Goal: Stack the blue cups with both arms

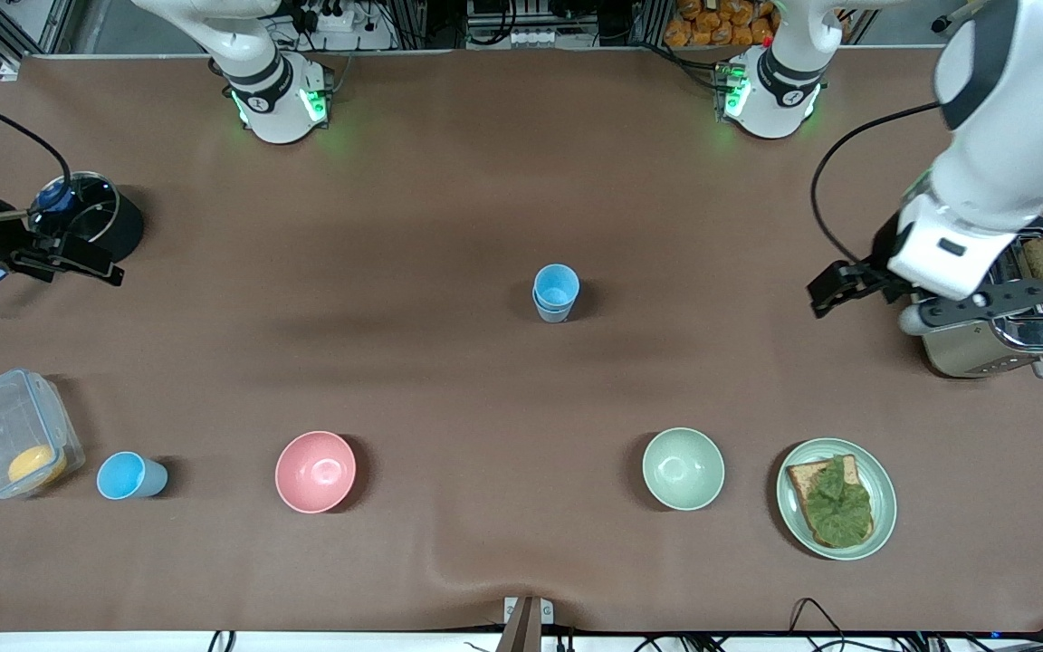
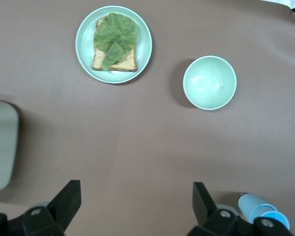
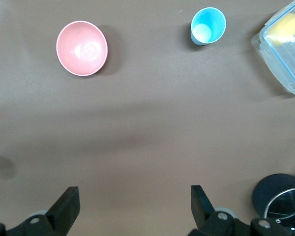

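the left gripper [image 2: 132, 206] has its two fingers spread wide with nothing between them, and it hangs up in the air beside the toaster [image 1: 1001, 330] at the left arm's end of the table. the right gripper [image 3: 130, 206] is spread wide and holds nothing too, and it hangs over the black pot [image 1: 91, 222] at the right arm's end. both arms look pulled back to the ends, maybe so the middle of the table is free. in the middle stands the cup stack [image 1: 556, 292], one blue cup sitting inside another, so that part of the job looks done. one more blue cup [image 1: 129, 475] stands alone, upright, nearer to the front camera, between the clear box [image 1: 10, 444] and the pink bowl [image 1: 315, 471]. it sits toward the right arm's end, so the right arm seems the best one to fetch it. the green bowl [image 1: 683, 468] and the plate [image 1: 884, 493] with bread and a leaf lie toward the left arm's end, well apart from the cups.
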